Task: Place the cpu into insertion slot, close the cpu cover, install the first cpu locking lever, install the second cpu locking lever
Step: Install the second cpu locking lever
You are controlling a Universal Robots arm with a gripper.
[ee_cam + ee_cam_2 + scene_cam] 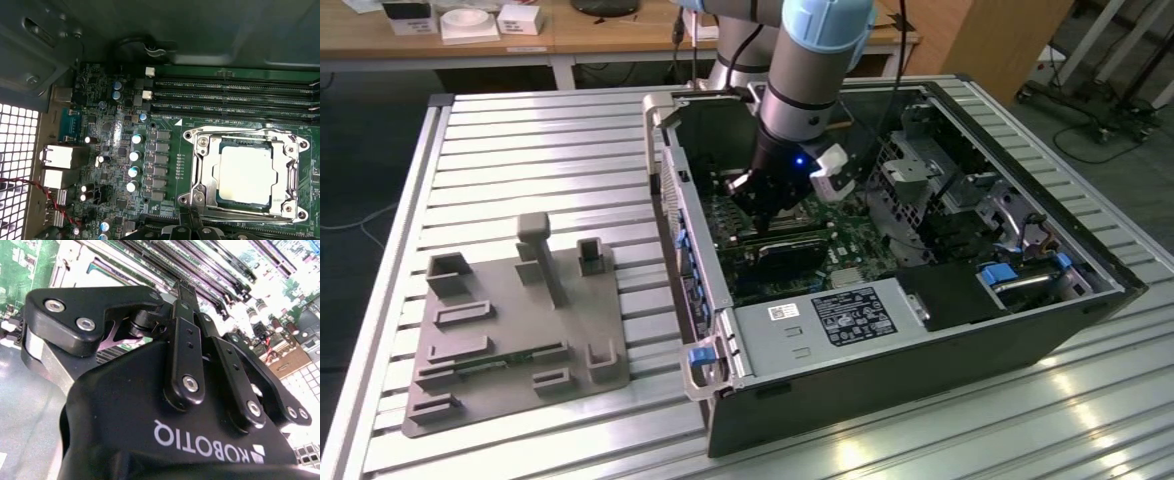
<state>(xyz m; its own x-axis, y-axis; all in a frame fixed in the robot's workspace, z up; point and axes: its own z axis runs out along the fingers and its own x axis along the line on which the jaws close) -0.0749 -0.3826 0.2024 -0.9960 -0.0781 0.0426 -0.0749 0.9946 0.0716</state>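
Note:
The cpu (247, 175), a pale silvery square, lies in the insertion slot (300, 146) on the green board. The cpu cover (204, 159) is folded down flat around it, its window framing the chip. A thin locking lever (240, 136) runs along one side of the socket and another lever (245, 214) along the opposite side. My gripper (184, 222) is shut, its tips just off the socket's corner by the end of that second lever; I cannot tell whether it touches it. In the exterior view the gripper (781, 205) reaches down inside the open computer case (1067, 300). The second wrist view shows the gripper (182, 287) above the memory slots.
Long black memory slots (235, 95) run beside the socket, and capacitors (135, 155) stand on its other side. A grey labelled power supply box (834, 318) fills the case's near end. A grey fixture plate (507, 330) lies on the slatted table (547, 150) at the exterior view's left.

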